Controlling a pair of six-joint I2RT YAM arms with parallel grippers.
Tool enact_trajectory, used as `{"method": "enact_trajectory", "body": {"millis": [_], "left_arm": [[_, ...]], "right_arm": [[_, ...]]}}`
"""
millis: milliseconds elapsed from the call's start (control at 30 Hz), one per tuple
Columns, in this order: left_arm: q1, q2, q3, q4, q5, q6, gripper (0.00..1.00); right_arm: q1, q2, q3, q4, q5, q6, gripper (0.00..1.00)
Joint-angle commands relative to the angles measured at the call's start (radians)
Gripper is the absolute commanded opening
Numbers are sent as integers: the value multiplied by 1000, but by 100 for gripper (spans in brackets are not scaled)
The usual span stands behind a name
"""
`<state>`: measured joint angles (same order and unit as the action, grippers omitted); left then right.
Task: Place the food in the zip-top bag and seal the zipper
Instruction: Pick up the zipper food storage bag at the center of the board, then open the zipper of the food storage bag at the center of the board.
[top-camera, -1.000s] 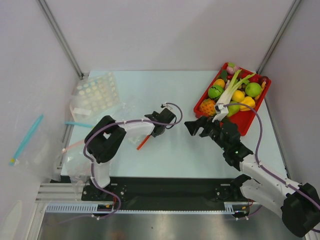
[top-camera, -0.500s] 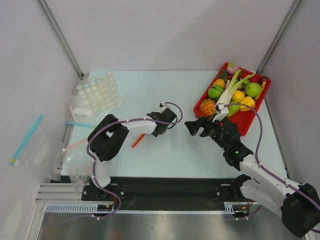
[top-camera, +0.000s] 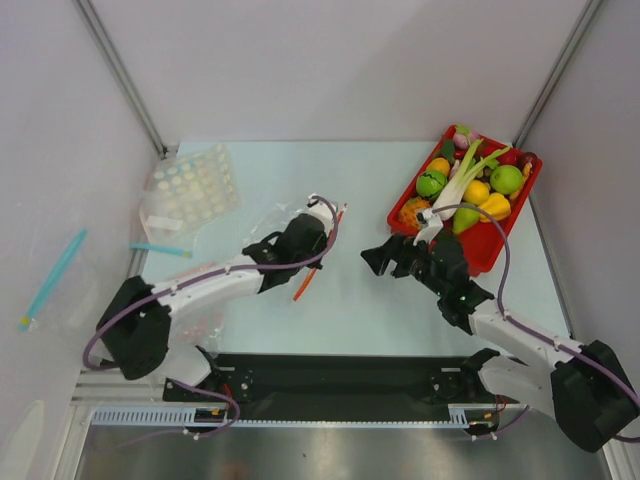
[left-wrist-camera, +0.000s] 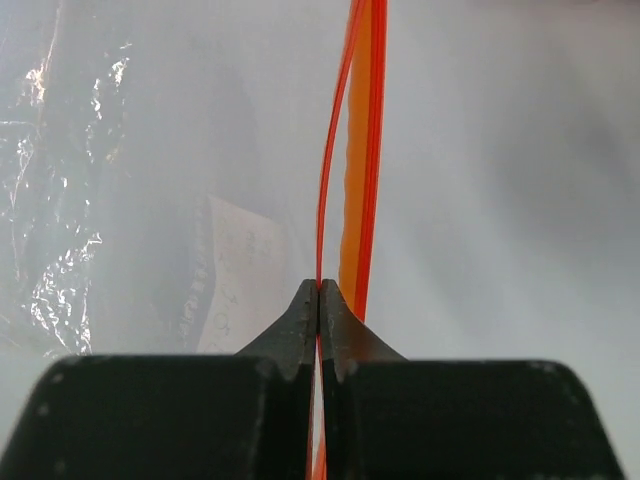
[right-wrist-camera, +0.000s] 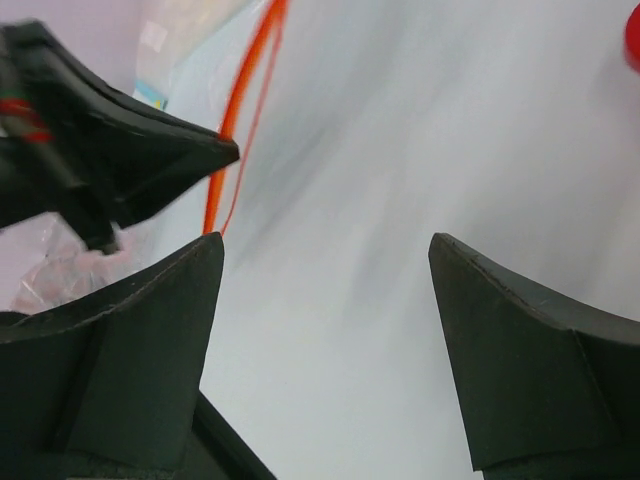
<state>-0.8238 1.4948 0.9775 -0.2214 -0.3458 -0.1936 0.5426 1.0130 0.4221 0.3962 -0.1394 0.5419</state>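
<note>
The clear zip-top bag (top-camera: 268, 226) lies at mid-table, its red-orange zipper (top-camera: 312, 270) running diagonally along its right edge. My left gripper (top-camera: 322, 222) is shut on one lip of the zipper (left-wrist-camera: 362, 150); in the left wrist view its jaws pinch the thin strand (left-wrist-camera: 318, 285) and the bag (left-wrist-camera: 120, 200) spreads to the left. My right gripper (top-camera: 385, 258) is open and empty, just right of the zipper (right-wrist-camera: 245, 100), facing my left gripper (right-wrist-camera: 120, 160). The leek (top-camera: 460, 180) and a green pear (top-camera: 464, 221) lie in the red tray (top-camera: 500, 255). I cannot pick out the eggplant.
The red tray at the back right holds several toy fruits and vegetables. A dotted clear bag (top-camera: 190, 185) lies at the back left, with a blue-strip bag (top-camera: 158, 249) and a pale pink-strip bag (top-camera: 150, 290) near the left edge. Another blue strip (top-camera: 55, 275) hangs at the left wall.
My left arm has swung down and left, carrying the zipper lip up and back; the strip now runs longer across the table. My right gripper has shifted slightly left.
</note>
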Motion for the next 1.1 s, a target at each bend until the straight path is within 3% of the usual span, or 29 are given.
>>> {"method": "enact_trajectory", "body": {"millis": [0,300,567,733,967,1000,1067], "left_arm": [[-3,-116,-95,216,214,-65,0],[-28,-208,-178,347,260,-116,0],[-103,-222,-172,346,226,-107,0],[-126,-238,-166,323,205,-103,0],[-163,-261,-161,295,157,-87,0],[-173,-261,-154,287,139,-86,0],[-182,-245,-137,238,66,-76,0]], "right_arm": [[40,44,18,85,-22,6,87],[239,119,99,49,139,-123,85],[278,137,122,17,279,-140,79],[278,170,145,-13,333,-126,61],[278,164,152,-28,363,-128,48],[278,161,152,-31,369,-129,39],[278,157,152,-36,373,-131,33]]}}
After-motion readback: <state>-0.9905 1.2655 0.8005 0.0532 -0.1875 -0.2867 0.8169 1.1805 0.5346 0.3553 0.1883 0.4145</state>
